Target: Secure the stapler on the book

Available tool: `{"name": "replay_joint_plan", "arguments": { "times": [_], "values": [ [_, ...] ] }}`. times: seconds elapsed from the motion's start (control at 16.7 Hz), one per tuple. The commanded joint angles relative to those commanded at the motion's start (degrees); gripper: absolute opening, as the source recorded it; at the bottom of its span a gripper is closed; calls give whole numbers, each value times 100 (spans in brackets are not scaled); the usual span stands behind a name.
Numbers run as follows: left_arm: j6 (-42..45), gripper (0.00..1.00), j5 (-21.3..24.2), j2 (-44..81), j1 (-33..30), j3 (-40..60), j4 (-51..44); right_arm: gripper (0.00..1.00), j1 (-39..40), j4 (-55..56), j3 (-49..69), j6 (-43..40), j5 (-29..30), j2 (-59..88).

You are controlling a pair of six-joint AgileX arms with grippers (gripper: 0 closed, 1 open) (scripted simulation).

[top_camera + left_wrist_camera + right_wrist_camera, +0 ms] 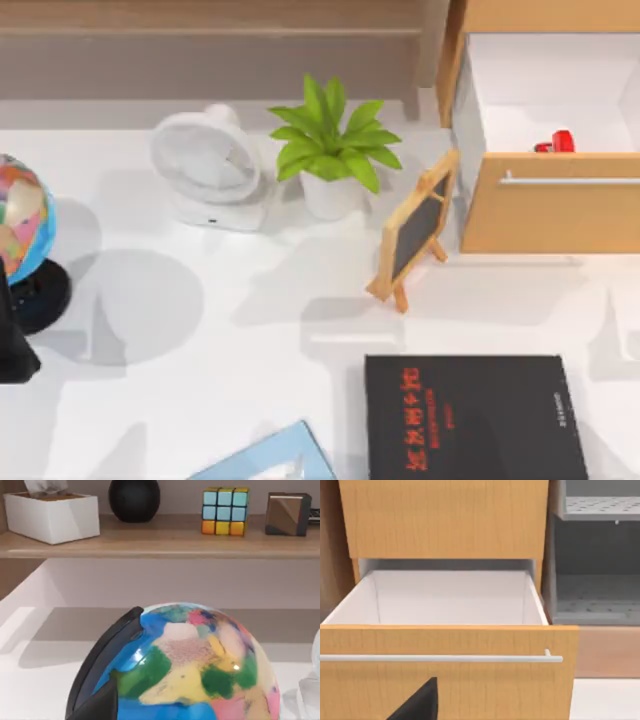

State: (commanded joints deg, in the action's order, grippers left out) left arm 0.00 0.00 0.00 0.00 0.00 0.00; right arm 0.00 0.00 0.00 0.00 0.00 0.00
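Observation:
The red stapler (555,142) lies inside the open wooden drawer (550,205) at the back right of the table. The black book (470,415) with red characters lies flat at the front, right of centre, with nothing on its cover. My left arm (12,345) sits at the table's far left edge beside the globe (20,225), and a dark part of my left gripper (95,705) shows close to the globe (200,665). A dark part of my right gripper (417,705) shows in front of the drawer's front panel (445,670), facing its silver handle (440,658).
A white fan (210,165), a potted plant (330,150) and a small chalkboard easel (415,230) stand across the back and middle. A light blue flat object (270,460) lies at the front edge. The drawer's front juts out over the table.

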Motion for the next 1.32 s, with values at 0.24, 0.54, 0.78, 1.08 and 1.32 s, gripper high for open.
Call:
{"name": "replay_joint_plan", "arguments": {
  "times": [0.24, 0.54, 0.78, 1.08, 1.32],
  "values": [
    [0, 100, 0, 0, 0, 0, 0, 100, 19, -105, 165, -8, -20, 169],
    [0, 100, 0, 0, 0, 0, 0, 100, 152, -932, 1517, -21, -154, 1601],
    [0, 100, 0, 0, 0, 0, 0, 100, 309, -2006, 3318, 35, -260, 3558],
    [0, 100, 0, 0, 0, 0, 0, 100, 519, -3601, 6043, 186, -283, 6527],
    [0, 100, 0, 0, 0, 0, 0, 100, 657, -4904, 8286, 316, -206, 8991]
  ]
}}
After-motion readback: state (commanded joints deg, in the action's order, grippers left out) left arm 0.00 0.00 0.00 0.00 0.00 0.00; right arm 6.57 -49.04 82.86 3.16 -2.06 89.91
